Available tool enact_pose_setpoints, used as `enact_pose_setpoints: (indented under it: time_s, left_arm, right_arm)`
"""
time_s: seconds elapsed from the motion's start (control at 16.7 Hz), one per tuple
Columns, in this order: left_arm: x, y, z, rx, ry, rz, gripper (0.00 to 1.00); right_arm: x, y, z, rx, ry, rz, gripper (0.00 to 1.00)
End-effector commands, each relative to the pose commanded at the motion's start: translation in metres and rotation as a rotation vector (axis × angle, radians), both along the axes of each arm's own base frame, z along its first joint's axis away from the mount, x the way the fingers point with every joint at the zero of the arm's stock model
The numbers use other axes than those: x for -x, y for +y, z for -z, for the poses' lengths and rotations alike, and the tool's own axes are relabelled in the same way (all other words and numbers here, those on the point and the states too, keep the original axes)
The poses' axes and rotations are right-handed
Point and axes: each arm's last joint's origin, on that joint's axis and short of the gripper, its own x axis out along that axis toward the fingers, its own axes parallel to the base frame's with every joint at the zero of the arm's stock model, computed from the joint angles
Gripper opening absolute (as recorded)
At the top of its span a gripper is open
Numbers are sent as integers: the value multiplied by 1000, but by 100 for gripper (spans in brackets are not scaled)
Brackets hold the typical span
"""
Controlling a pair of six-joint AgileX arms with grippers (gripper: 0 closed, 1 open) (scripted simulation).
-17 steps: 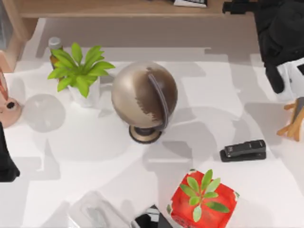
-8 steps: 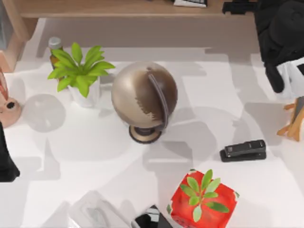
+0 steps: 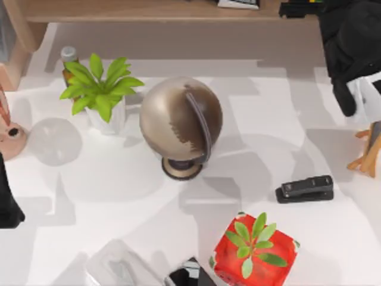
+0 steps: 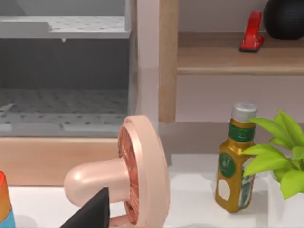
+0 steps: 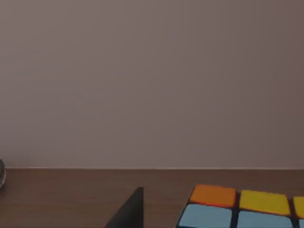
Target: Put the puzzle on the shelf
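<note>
item: puzzle, sitting on the shelf at the table's 1 o'clock corner.
i am hovering my right gripper there, wrist camera low over the brown board beside the orange, yellow and blue tiles; i cannot tell whether its fingers are gripping or released. my left arm is idling at 9 o'clock, kept clear.

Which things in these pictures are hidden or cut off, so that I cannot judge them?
- Puzzle: the right wrist view's lower edge cuts it; contact with the wooden shelf is unclear.
- Right end effector: the black arm hides it in the top view.
- Left arm: cut by the top view's left edge.
- Black object: cut by the top view's bottom edge.
</note>
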Motion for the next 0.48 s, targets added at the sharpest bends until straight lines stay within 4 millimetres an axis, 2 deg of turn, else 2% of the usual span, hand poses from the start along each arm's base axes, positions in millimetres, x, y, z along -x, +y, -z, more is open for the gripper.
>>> enact_pose_setpoints:
  time_s: [0.48]
  left_arm:
    - [0, 0, 0, 0, 0, 0, 100]
  right_arm:
    - [0, 0, 0, 0, 0, 0, 100]
